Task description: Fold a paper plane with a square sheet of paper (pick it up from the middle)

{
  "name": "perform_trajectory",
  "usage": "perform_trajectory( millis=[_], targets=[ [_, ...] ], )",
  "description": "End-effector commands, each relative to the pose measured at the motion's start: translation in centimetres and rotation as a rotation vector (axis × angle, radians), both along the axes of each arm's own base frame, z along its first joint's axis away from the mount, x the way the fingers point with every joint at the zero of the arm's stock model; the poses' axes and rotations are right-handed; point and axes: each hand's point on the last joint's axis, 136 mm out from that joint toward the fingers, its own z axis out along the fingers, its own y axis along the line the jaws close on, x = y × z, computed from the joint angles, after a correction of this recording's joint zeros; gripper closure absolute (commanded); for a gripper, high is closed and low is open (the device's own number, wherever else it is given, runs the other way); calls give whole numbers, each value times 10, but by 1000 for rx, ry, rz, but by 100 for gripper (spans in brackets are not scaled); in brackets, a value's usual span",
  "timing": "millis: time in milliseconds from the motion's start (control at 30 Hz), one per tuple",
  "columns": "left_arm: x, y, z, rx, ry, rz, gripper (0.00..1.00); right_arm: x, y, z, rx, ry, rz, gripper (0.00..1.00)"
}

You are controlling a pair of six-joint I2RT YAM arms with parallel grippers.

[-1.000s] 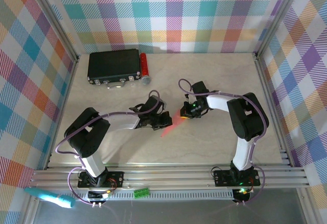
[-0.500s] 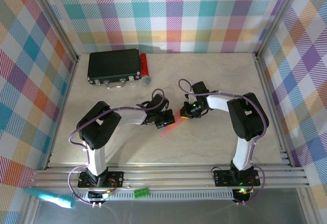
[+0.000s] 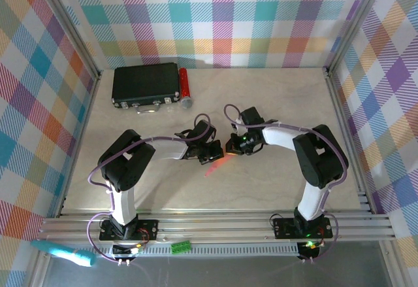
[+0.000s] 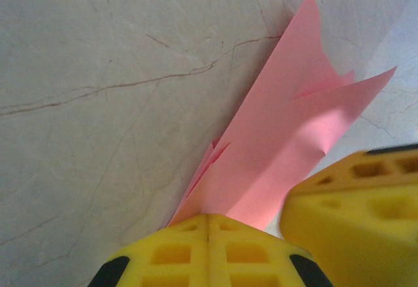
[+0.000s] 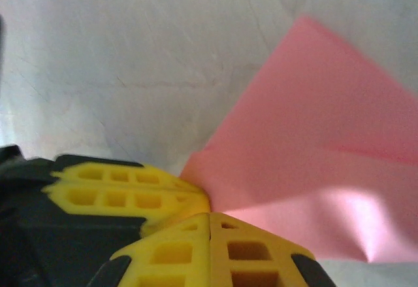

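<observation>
The pink paper [image 3: 211, 167], folded into a narrow dart shape with layered flaps, lies low over the middle of the table. In the left wrist view the paper [image 4: 287, 136] fans up and right from my left gripper [image 4: 209, 225], whose yellow fingers are shut on its near end. My right gripper [image 5: 209, 225] is also shut on the paper [image 5: 313, 163], pinching a corner, with the left gripper's fingers [image 5: 117, 192] pressed close beside it. From above, the left gripper [image 3: 213, 151] and right gripper [image 3: 231, 148] meet almost tip to tip over the paper.
A black box [image 3: 145, 84] sits at the back left, with a small red cylinder with a grey end [image 3: 184, 85] along its right side. Aluminium rails edge the table [image 3: 281, 182]. A teal tool [image 3: 62, 253] lies outside the near left corner.
The left arm's elbow swung inward, then the right gripper slid left until it met the left gripper. The visible paper between them has shortened and drawn in toward the left gripper.
</observation>
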Motion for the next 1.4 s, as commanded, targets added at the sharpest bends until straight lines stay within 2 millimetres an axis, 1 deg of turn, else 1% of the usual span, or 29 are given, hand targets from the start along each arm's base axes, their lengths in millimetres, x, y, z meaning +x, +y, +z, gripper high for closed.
perform_trajectory(
  millis=[0, 133, 233, 333, 433, 500, 600, 667, 733, 867, 1033, 1133, 1300, 1367],
  targets=[
    [-18, 20, -35, 121, 95, 10, 100, -6, -3, -12, -13, 48, -44, 96],
    [-21, 23, -39, 134, 102, 9, 100, -10, -6, -23, -30, 80, -54, 97],
    [-24, 28, -43, 150, 111, 11, 100, -11, -13, -32, -69, 89, -76, 98],
    [-31, 36, -50, 178, 123, 8, 100, -7, -20, -34, -82, 89, -108, 99],
    [-39, 44, -56, 197, 136, 6, 100, -2, -23, -28, -67, 74, -125, 98],
    [-41, 45, -57, 198, 138, 2, 100, 3, -19, -18, -35, 54, -120, 98],
    [-39, 41, -53, 182, 127, -4, 100, 7, -6, 3, 45, 24, -84, 97],
    [-35, 38, -49, 176, 120, -7, 100, 9, -4, 10, 59, 5, -80, 96],
    [-32, 35, -47, 169, 115, -9, 100, 12, -4, 10, 49, -1, -82, 96],
    [-30, 31, -44, 159, 114, -14, 100, 13, -4, -6, 27, 36, -83, 96],
    [-26, 26, -34, 139, 95, -15, 100, 9, -7, -21, 4, 65, -87, 96],
    [-21, 19, -24, 103, 74, -27, 100, 7, -12, -30, -25, 75, -91, 97],
    [-15, -4, 18, -54, -5, -42, 100, 1, -19, -41, -62, 92, -93, 98],
    [-14, -9, 29, -92, -28, -36, 100, 0, -20, -43, -66, 98, -93, 98]
  ],
)
